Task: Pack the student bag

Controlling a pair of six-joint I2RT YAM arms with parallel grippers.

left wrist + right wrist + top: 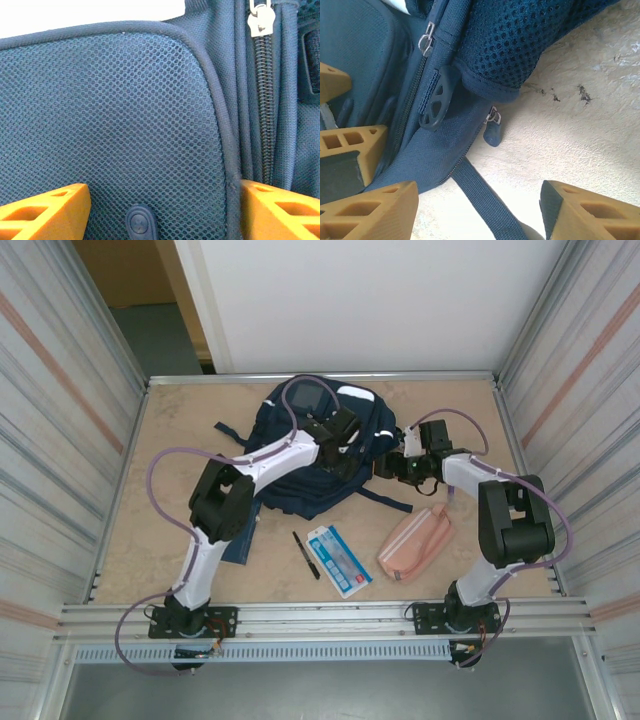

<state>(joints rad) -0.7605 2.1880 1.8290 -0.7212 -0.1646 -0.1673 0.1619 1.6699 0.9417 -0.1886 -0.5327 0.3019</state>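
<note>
The student bag (300,480), navy with white patches, lies at the back middle of the table. My left gripper (345,443) rests on top of it. In the left wrist view this gripper (165,212) is open, its orange fingers (45,212) straddling a mesh panel (110,110) next to a zip with a silver slider (261,22). My right gripper (388,467) is at the bag's right side. In the right wrist view it (480,210) is open just above the table, over a dark strap (487,200), holding nothing. A small zip pull (492,134) hangs just beyond it.
On the near part of the table lie a black pen (306,554), a blue-and-white flat packet (340,560) and a pink pencil pouch (415,542). A dark flat item (240,543) lies partly under my left arm. Ribbed walls close in both sides.
</note>
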